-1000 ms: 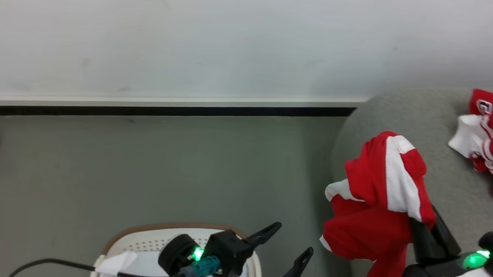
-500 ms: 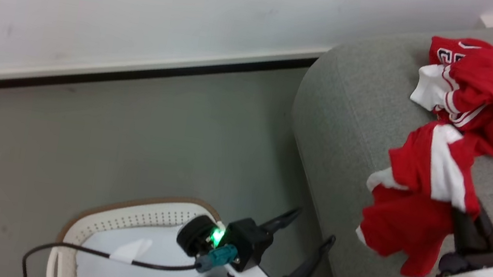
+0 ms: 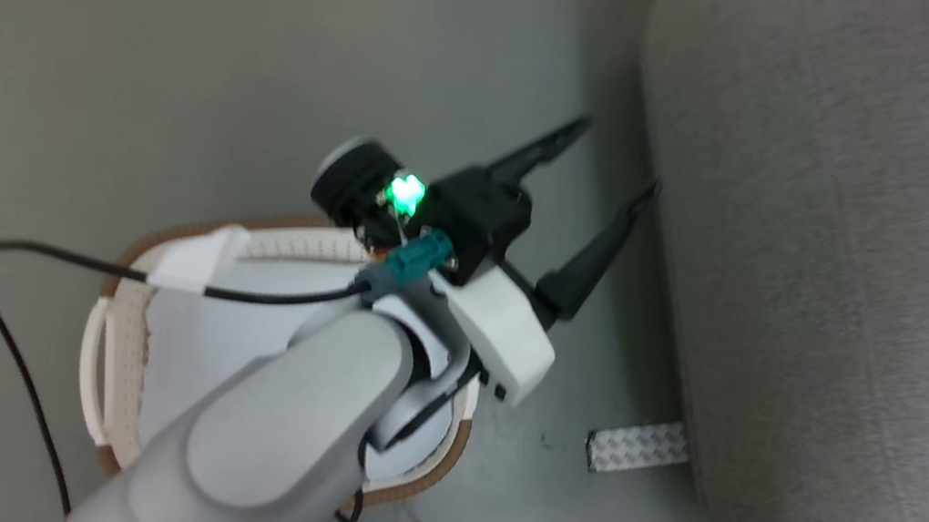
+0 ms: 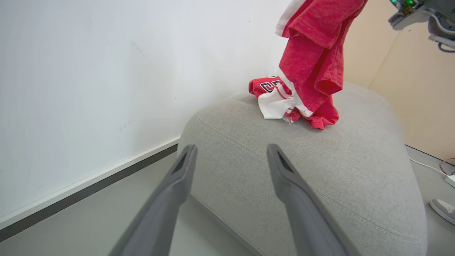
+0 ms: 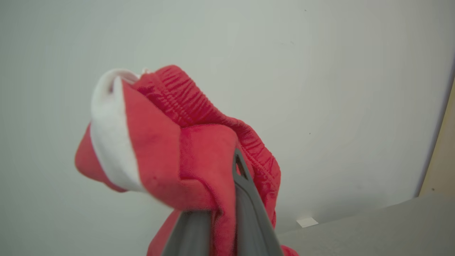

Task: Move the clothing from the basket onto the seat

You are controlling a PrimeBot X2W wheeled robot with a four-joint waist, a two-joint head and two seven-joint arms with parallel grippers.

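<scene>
My left gripper [image 3: 619, 153] is open, hovering beyond the basket [image 3: 105, 336] and close to the seat's [image 3: 835, 307] rounded side. The basket looks empty, plain white inside [image 3: 214, 334], and my left forearm hides part of it. In the left wrist view the open fingers [image 4: 231, 147] frame the grey seat [image 4: 320, 170]. A red jersey with a black number [image 4: 273, 89] lies crumpled there. A second red garment [image 4: 312, 53] hangs above it. My right gripper [image 5: 227, 177] is shut on that red garment [image 5: 160, 149], white stripe showing.
A black cable [image 3: 8, 294] loops over the floor left of the basket. A patterned strip [image 3: 638, 445] lies on the floor by the seat's base. White wall with a dark baseboard [image 4: 89, 185] runs behind. A beige panel [image 4: 408, 89] stands past the seat.
The head camera has tipped down and turned, so the wall and my right arm left its view. Before that, my right gripper carried the red garment over the seat toward the numbered jersey.
</scene>
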